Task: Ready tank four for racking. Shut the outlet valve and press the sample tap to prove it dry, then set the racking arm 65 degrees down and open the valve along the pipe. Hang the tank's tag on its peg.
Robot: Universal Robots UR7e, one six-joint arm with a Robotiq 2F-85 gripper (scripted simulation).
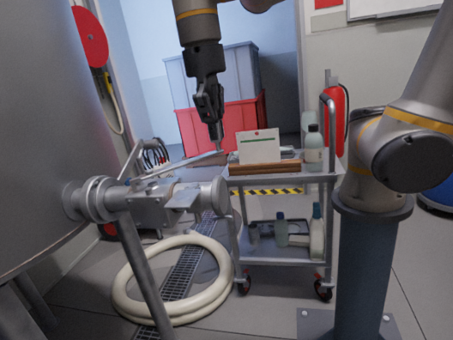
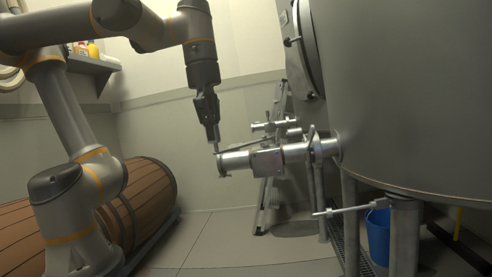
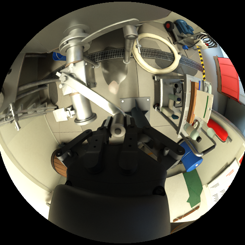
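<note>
The end of the outlet valve's long flat handle (image 3: pixel 91 91) is hidden between my fingers, where a pale round grip (image 3: pixel 117 130) shows. My gripper (image 1: pixel 218 148) (image 2: pixel 215 149) (image 3: pixel 118 123) points straight down and is clamped on that handle end. The handle (image 1: pixel 180 165) (image 2: pixel 242 145) runs from the square valve body (image 1: pixel 148 201) (image 2: pixel 267 162) (image 3: pixel 80 73) on the tank's outlet pipe out past the pipe's open flanged mouth (image 2: pixel 222 162), slanting off the pipe's line. The white tank tag (image 1: pixel 258 146) (image 3: pixel 204 102) with a green stripe stands in a wooden holder on the cart. A thin lever (image 2: pixel 347 208) sticks out under the tank.
A blue bucket (image 2: pixel 377 234) sits under the tank beside its legs. The steel cart (image 1: pixel 283 206) with bottles stands right of the valve. A cream hose (image 1: pixel 171 274) coils on the floor by the drain grate, a barrel (image 2: pixel 144 196) lies left, and a stepladder (image 2: pixel 271 179) leans behind the pipe.
</note>
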